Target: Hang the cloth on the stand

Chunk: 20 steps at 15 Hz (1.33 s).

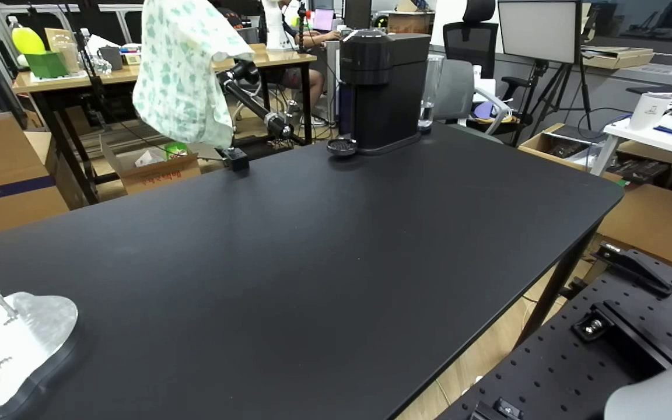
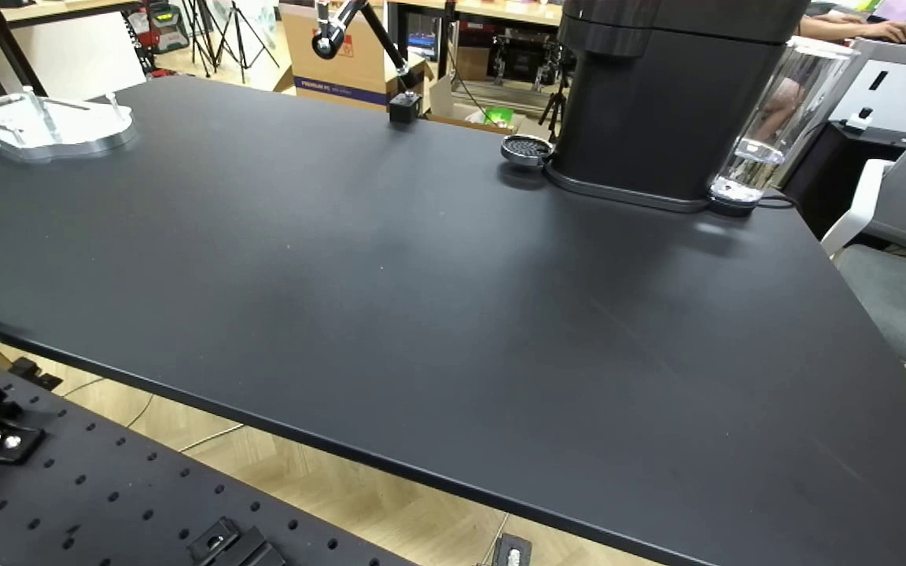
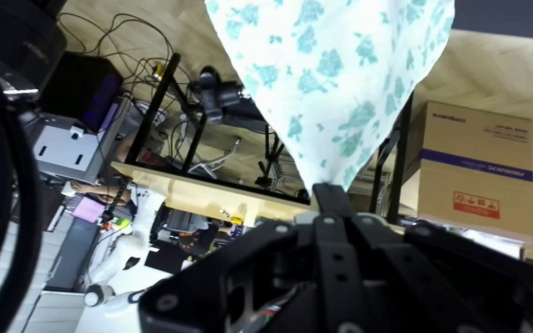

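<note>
The cloth, white with green leaf prints, hangs at the upper left in an exterior view (image 1: 184,76). In the wrist view the cloth (image 3: 331,78) widens away from my gripper (image 3: 331,192), whose fingers are shut on its narrow end. My gripper is outside both exterior views. The black jointed stand (image 1: 251,102) has its base on the far table edge; the cloth covers part of it. Its base also shows in an exterior view (image 2: 404,108). In the wrist view the stand (image 3: 220,95) reaches behind the cloth. I cannot tell whether cloth and stand touch.
A black coffee machine (image 1: 380,93) with a clear water tank (image 2: 752,141) stands on the black table (image 1: 312,280). A metal plate with upright bolts (image 1: 38,321) lies at the table's other end. Cardboard boxes (image 1: 9,169) stand beyond the far edge.
</note>
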Tool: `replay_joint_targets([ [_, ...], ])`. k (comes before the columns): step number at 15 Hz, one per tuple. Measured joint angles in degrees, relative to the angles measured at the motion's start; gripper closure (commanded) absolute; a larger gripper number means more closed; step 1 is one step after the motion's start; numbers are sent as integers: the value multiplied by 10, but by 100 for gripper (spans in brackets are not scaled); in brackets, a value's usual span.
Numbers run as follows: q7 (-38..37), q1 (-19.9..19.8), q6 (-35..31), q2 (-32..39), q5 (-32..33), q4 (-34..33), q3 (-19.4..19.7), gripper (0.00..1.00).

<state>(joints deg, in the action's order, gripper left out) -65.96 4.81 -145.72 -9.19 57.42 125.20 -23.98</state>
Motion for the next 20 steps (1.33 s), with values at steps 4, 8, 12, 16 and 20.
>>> replay_joint_targets([
  [4,0,4,10,-18,0,-6,50,100],
  [8,-1,0,10,-3,0,-6,88,100],
  [12,-1,-3,9,24,-5,-4,120,100],
  [16,0,-3,4,49,-21,12,139,100],
  [20,1,-2,-1,66,-38,32,146,100],
])
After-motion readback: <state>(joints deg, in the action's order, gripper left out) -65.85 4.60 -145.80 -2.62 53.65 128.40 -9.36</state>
